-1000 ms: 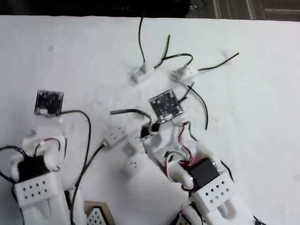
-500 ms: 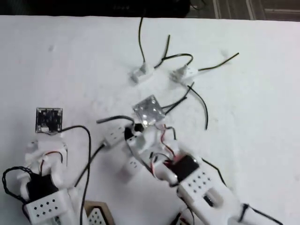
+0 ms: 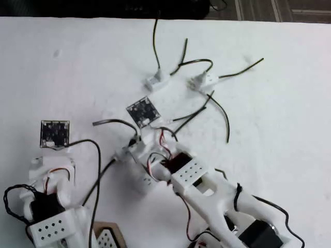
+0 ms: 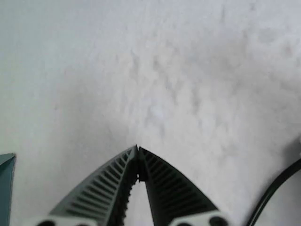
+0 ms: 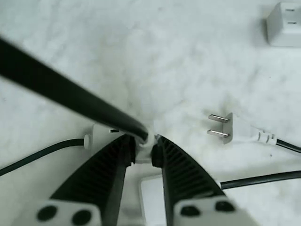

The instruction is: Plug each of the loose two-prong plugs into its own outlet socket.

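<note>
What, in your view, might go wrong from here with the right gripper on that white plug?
1. The right gripper pinches the white plug at one end, so it may twist or slip when pressed into an outlet socket.
2. The black cord runs close past the gripper and could tug the plug askew or sweep the loose two-prong plug nearby.

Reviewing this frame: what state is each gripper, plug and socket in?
left gripper: shut, holding nothing, above the table.
right gripper: shut on the held plug.
held plug: clamped between the fingers, black cable attached.
loose plug: lying flat, prongs bare, unplugged.
outlet socket: slots empty.
</note>
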Motion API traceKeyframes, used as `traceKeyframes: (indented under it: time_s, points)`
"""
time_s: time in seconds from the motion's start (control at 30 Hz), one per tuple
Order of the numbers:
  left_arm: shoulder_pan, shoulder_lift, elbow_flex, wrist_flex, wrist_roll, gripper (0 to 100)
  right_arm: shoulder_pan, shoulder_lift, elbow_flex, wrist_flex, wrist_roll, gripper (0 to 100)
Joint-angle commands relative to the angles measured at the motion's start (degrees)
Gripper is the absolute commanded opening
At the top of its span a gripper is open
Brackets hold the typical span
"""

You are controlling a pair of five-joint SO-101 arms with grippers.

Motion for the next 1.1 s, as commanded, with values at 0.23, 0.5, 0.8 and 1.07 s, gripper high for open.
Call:
traceKeyframes:
  time_s: [0.23, 0.5, 0.8, 1.07]
  points:
    - [-0.48, -0.75, -0.18, 0.09, 0.0, 2, -0.22, 2.77, -4.57, -2.15, -0.62, 1.8]
    - [-0.48, -0.75, -0.18, 0.09, 0.0, 2, 0.04, 8.84, -8.09, -1.8, -0.35, 1.8]
    - [-0.48, -0.75, -0.18, 0.09, 0.0, 2, -0.22, 9.27, -8.26, 4.18, 0.79, 1.7]
    - [-0.48, -0.75, -0.09, 0.09, 0.0, 2, -3.21, 11.38, -8.44, 6.37, 4.48, 1.7]
